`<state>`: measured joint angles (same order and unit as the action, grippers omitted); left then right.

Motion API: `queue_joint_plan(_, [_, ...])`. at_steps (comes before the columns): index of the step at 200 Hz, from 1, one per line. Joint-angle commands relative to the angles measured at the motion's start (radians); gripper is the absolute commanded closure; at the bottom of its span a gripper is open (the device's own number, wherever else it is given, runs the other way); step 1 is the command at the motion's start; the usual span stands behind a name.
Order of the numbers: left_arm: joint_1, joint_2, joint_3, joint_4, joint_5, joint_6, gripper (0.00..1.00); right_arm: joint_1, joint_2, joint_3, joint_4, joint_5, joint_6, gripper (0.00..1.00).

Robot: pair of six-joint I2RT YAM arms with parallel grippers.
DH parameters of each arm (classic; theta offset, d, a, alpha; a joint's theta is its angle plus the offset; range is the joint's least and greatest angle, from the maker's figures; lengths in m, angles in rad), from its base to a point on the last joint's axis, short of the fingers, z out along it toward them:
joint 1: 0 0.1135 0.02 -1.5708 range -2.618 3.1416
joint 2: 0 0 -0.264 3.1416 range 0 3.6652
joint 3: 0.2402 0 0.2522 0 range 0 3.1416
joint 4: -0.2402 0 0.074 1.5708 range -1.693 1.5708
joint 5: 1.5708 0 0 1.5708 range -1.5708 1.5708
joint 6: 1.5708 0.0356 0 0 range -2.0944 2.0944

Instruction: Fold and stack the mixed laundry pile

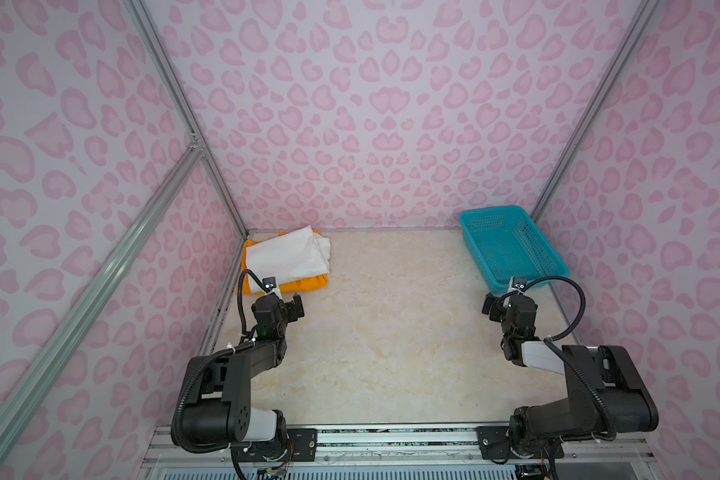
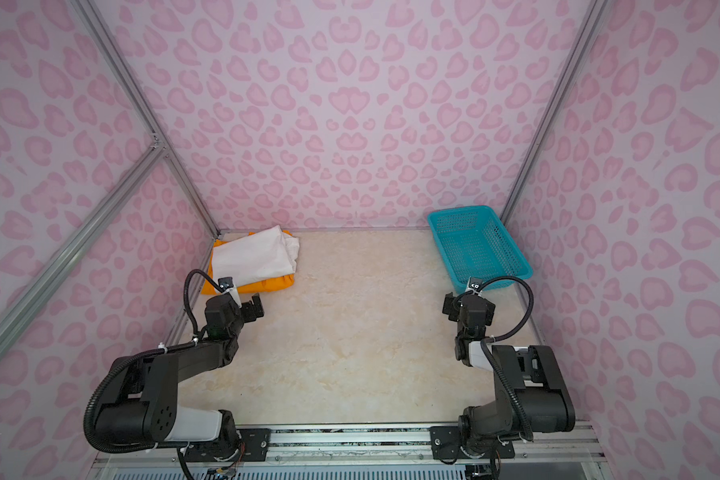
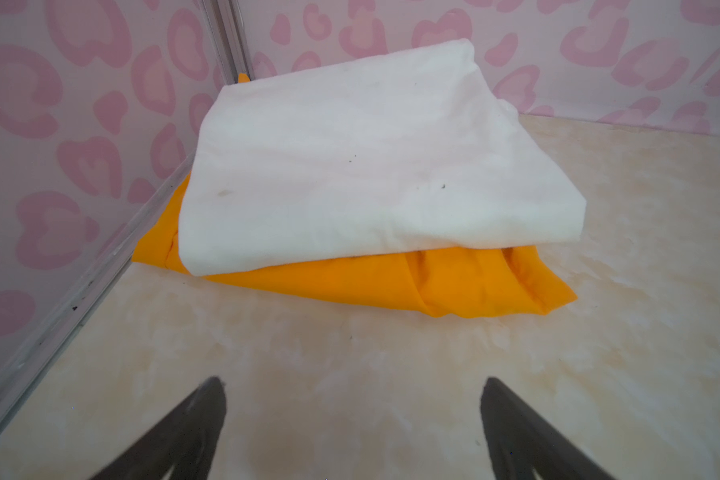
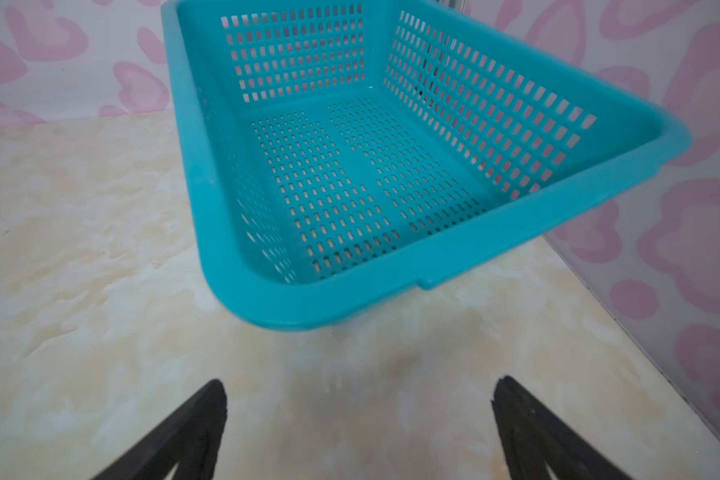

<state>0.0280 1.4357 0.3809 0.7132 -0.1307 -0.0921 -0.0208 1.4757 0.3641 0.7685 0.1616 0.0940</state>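
White T-shirt (image 1: 285, 255) folded, lying on top of folded orange shorts (image 1: 306, 286), far left corner of table (image 1: 391, 332). Left gripper (image 3: 353, 384) near shorts, not touching, jaws wide apart. Right gripper (image 4: 358, 384) near teal basket (image 4: 267, 303), jaws wide apart.

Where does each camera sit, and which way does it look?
Top views: high above the arm bases, looking down and forward over the table; the left arm and right arm show whole.
Left wrist: on the left arm, low, facing the white T-shirt lying on the orange shorts; the open left pincer shows.
Right wrist: on the right arm, facing the empty teal basket; the open right pincer shows.
Shared: both top views also show the T-shirt, shorts and basket.
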Motion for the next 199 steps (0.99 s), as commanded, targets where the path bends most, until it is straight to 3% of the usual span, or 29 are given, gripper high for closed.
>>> queue_joint_plan(1, [0.002,0.011,-0.044,0.239,0.001,0.005,0.03,0.006,0.019,-0.019,0.16,-0.056,-0.026,0.01])
queue_joint_plan(14, [0.001,0.047,-0.091,0.371,0.007,0.008,0.03,0.01,0.067,-0.054,0.258,-0.066,-0.038,0.01])
queue_joint_plan(24, [0.002,0.026,-0.091,0.329,-0.002,0.002,0.03,0.01,0.1,-0.087,0.395,-0.065,-0.042,0.01])
queue_joint_plan(48, [0.0,0.038,-0.078,0.319,-0.02,0.001,0.03,0.012,0.069,-0.04,0.242,-0.066,-0.049,0.01])
queue_joint_plan(64, [0.0,0.039,-0.075,0.312,-0.021,-0.001,0.03,0.032,0.099,-0.049,0.315,-0.028,-0.062,0.01])
queue_joint_plan(199, [-0.02,0.043,-0.067,0.306,-0.033,0.025,0.03,0.033,0.09,-0.051,0.302,-0.025,-0.06,0.01])
